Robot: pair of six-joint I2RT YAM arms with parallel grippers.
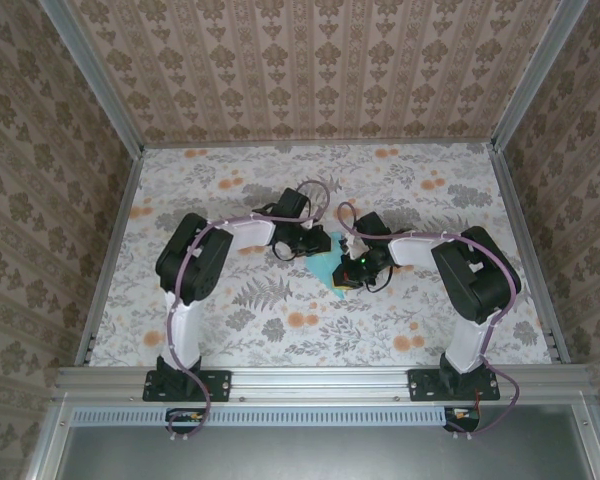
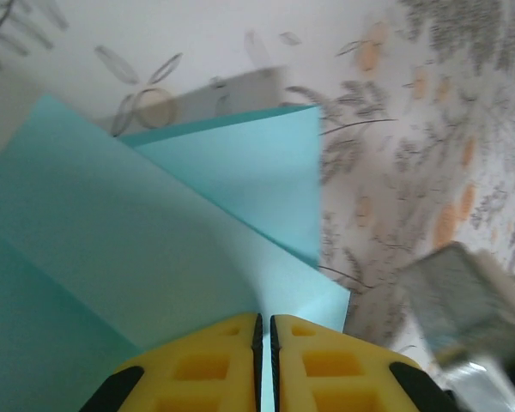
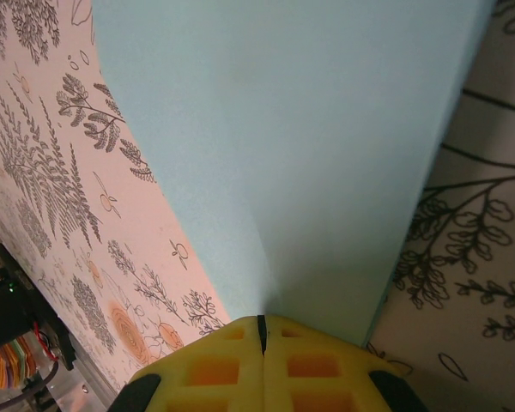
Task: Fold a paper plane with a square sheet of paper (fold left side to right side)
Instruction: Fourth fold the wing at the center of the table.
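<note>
The light-blue sheet of paper (image 1: 329, 273) lies folded in the middle of the table, between the two grippers. In the left wrist view the paper (image 2: 154, 232) shows several overlapping layers with slanted edges. My left gripper (image 2: 265, 321) has its yellow fingers almost together, with the paper showing through the thin slit between them. In the right wrist view the paper (image 3: 309, 146) spreads out from my right gripper (image 3: 261, 319), whose jaws are shut, and a faint crease runs to their tips. From above, the left gripper (image 1: 317, 243) and right gripper (image 1: 353, 267) sit close together at the paper.
The floral tablecloth (image 1: 230, 320) covers the table, with patterned walls on three sides and a metal rail (image 1: 320, 380) along the near edge. A blurred grey part (image 2: 459, 300) sits just right of the paper in the left wrist view.
</note>
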